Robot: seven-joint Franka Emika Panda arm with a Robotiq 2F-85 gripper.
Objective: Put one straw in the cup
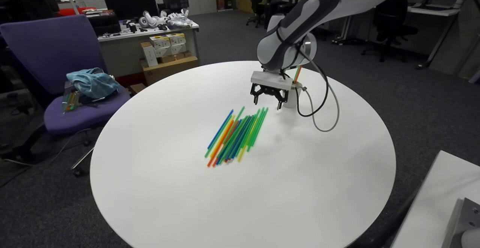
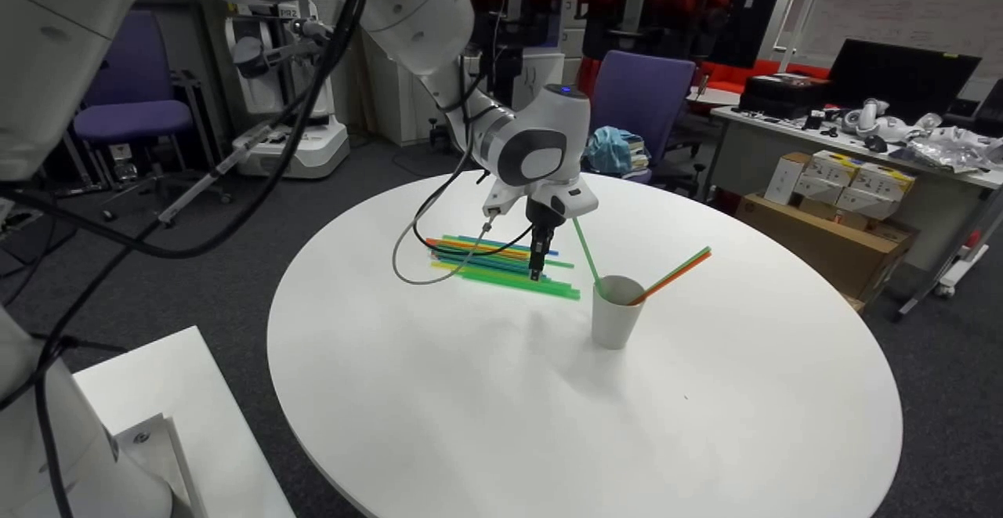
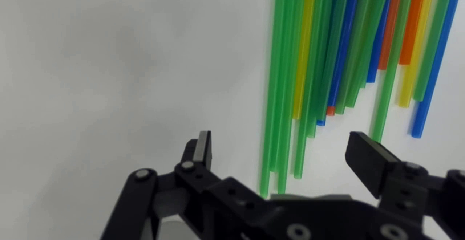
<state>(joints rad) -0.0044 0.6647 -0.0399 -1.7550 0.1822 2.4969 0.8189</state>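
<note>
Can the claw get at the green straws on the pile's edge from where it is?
Probably yes: in the wrist view the open claw spans those green straws near their ends, with nothing seen lying over them there. They lie close together, though, so closing here might catch several.

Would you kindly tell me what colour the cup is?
The cup is white; it shows best in an exterior view.

In both exterior views, a crumpled blue cloth [image 1: 93,84] lies on the seat of a purple chair [image 1: 56,51] near the round white table [image 1: 157,191]. A black monitor [image 1: 130,4] stands on a desk [image 1: 120,56], near jumbled white objects [image 1: 150,20] too small to name with certainty. Beside the desk, white-and-yellow cartons [image 1: 162,41] are stacked on a large cardboard box [image 1: 170,69]. A whiteboard [image 2: 901,12] shows beyond the monitor.
</note>
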